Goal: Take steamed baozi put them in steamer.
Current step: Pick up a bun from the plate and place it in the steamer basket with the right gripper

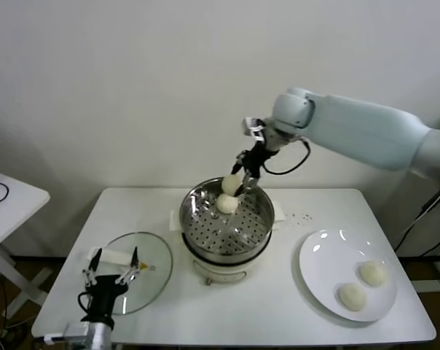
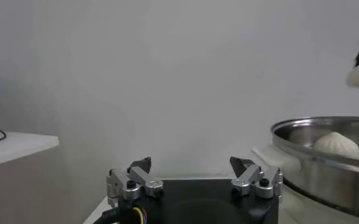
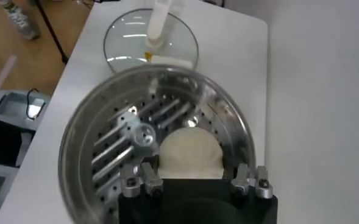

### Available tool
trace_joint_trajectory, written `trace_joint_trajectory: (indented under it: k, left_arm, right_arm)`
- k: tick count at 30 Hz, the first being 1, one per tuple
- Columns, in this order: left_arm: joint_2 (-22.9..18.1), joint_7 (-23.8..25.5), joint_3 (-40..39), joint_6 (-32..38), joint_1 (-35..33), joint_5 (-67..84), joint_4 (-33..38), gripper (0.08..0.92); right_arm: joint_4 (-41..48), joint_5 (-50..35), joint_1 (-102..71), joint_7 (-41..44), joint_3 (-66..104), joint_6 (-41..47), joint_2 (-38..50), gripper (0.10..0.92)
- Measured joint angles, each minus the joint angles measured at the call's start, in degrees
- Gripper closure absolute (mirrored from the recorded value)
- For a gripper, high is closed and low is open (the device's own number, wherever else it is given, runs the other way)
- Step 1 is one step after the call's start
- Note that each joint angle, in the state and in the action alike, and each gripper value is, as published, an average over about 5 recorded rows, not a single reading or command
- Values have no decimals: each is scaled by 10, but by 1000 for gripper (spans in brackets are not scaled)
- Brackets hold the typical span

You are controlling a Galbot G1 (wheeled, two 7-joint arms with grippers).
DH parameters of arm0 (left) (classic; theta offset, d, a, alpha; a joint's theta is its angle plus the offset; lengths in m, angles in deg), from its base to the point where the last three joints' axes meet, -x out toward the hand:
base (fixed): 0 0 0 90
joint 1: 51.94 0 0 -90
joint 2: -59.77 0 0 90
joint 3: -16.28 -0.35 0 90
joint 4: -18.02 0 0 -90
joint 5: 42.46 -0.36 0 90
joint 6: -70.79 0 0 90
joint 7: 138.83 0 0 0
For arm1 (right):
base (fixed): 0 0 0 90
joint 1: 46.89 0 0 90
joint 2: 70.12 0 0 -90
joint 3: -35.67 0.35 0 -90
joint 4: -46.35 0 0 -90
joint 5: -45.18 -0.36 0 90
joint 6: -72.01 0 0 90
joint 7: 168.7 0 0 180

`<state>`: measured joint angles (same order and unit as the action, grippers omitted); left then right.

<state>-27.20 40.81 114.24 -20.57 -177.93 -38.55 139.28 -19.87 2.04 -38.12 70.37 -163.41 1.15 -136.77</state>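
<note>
The right gripper [image 1: 238,180] is clenched on a smooth, domed, off-white baozi [image 3: 189,154], held above the far rim of the steamer [image 1: 194,219]. Directly beneath it a second bun [image 1: 227,203] rests on the perforated tray. The right arm reaches in from the far right, wrist angled downward. Well away, two buns [image 1: 363,284] lie on the plate [image 1: 323,255]. The left gripper [image 1: 113,269] hovers, fingers spread, over the glass lid [image 1: 153,261].

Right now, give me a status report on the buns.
Right gripper shut on a bun above the steamer. One bun inside, two on the plate. Left gripper open, parked by the lid.
</note>
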Motion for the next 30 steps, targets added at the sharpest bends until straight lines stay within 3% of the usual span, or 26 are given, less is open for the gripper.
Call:
trace_joint_trajectory:
  k: [30]
  left_arm:
    - [4, 1, 11, 0, -2, 11, -4, 177]
  right_arm:
    - [60, 55, -106, -20, 18, -2, -89, 338]
